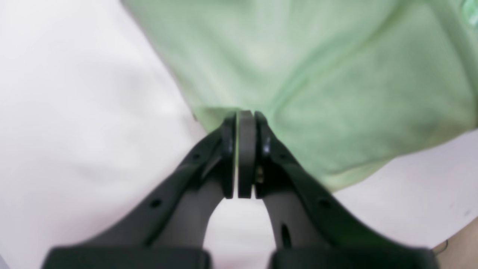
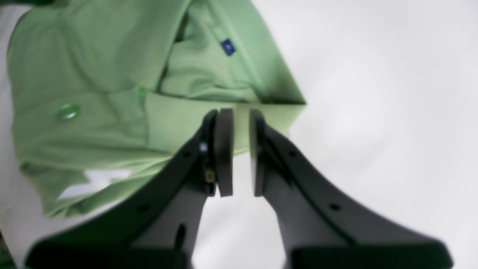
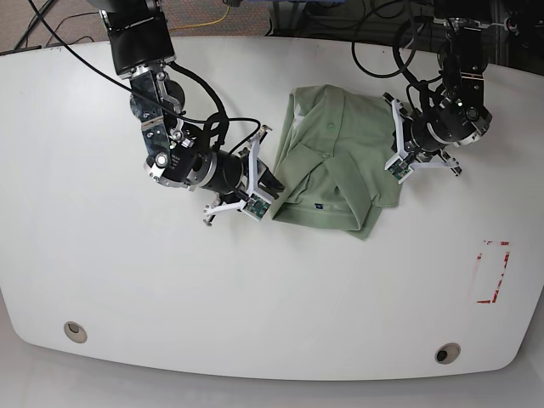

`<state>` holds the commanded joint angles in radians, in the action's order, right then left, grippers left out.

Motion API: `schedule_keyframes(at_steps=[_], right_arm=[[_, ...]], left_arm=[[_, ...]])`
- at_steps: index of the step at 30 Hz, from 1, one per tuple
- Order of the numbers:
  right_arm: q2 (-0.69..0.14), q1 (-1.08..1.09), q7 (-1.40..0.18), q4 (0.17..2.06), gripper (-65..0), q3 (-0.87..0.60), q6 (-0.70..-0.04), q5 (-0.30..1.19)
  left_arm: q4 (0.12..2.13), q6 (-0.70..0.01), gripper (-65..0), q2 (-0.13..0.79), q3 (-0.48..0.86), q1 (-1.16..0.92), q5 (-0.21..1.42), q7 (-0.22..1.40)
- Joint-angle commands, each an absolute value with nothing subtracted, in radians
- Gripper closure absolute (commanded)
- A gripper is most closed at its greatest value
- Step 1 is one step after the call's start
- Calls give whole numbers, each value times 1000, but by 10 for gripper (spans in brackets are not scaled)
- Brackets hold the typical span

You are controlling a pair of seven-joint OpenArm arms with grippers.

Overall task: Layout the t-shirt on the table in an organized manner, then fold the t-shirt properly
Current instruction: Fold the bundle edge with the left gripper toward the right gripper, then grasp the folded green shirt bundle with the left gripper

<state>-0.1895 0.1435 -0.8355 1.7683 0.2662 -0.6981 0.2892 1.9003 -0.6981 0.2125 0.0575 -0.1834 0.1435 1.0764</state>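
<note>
- The t-shirt point(image 3: 331, 161) lies bunched and partly folded over itself on the table point(image 3: 127, 289), a little toward 1 o'clock from the tabletop's centre in the base view.
- It has a buttoned placket; one pale green button point(image 2: 69, 111) shows in the right wrist view, and a small blue tag point(image 2: 228, 47) sits inside the neck opening.
- A thick folded edge of the cloth runs across the right wrist view, ending in a corner toward 3 o'clock.
- The right gripper point(image 2: 241, 123) is at the shirt's 9 o'clock edge in the base view; its jaws stand slightly parted with the folded hem between them, and a gap shows beside each pad, so they do not pinch it.
- The left gripper point(image 1: 245, 119) is at the shirt's 3 o'clock edge in the base view; its jaws are pressed together and the cloth's edge meets their tips, seemingly nipped there, though blur hides the exact hold.
- A red tape rectangle point(image 3: 493, 272) lies well apart from the shirt, toward 4 o'clock.
- Two round grommet holes point(image 3: 75, 331) sit near the table's 6 o'clock edge, one at each side.
</note>
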Motion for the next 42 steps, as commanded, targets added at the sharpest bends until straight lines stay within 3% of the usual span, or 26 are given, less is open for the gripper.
schedule_keyframes(at_steps=[9,18,24,30,42], right_arm=[[-130,105,-857,1776,-73,266,-698,286],[-136,94,-858,1797,-71,237,-698,286],[-139,120,-866,1831,-71,84,-698,286],[-203,189,-926,1836,-71,10,-698,294],[-243,229,-935,1833,-71,10,-698,288]], left_arm=[[1946,-698,0,93,56,-226,142,1078],[1965,-698,0,-61,48,-208,137,1032],[1963,-698,0,-82,-47,-197,136,918],[1940,-698,0,-82,-140,-188,136,811],[1785,-458,0,-76,-173,-182,39,410]])
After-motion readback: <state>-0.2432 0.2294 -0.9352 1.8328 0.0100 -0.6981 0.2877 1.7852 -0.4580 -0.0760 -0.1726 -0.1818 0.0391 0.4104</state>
